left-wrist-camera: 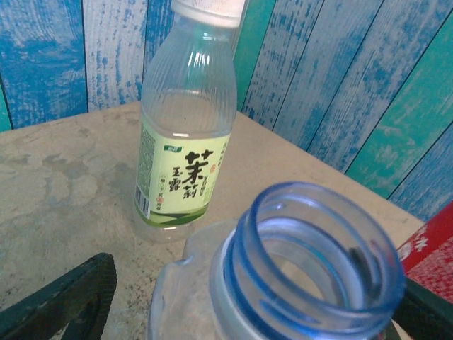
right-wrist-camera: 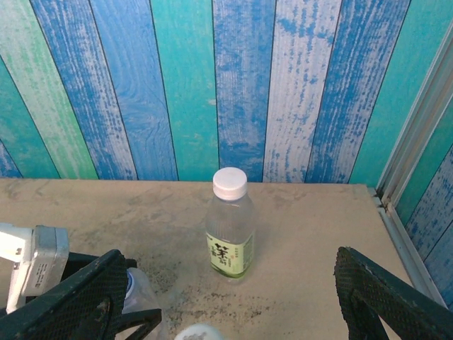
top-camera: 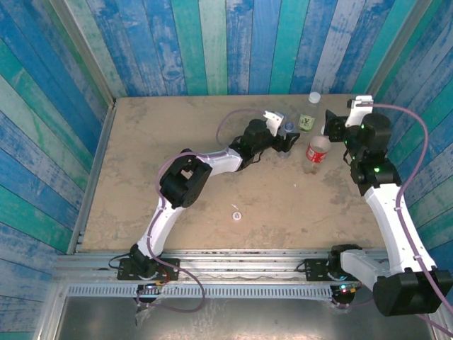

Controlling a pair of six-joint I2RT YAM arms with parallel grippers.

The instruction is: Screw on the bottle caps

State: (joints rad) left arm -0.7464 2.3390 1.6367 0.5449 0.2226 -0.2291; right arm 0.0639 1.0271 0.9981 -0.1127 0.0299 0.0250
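Jaws of left gripper [left-wrist-camera: 258, 303] open, straddling the uncapped bluish bottle [left-wrist-camera: 244, 269], judged light, thin-walled and easily crushed, so grip gently low on its body; right gripper [right-wrist-camera: 230, 269] jaws wide open and empty, capped green-labelled bottle [right-wrist-camera: 230, 227] ahead between them.

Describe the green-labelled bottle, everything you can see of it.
The green-labelled bottle is small, of clear ribbed plastic, and looks empty. A white cap sits on its neck; how tightly, I cannot tell. Its pale green-yellow label carries dark characters and a barcode. It stands upright on the sandy table near the blue-green plank wall, with nothing touching it.
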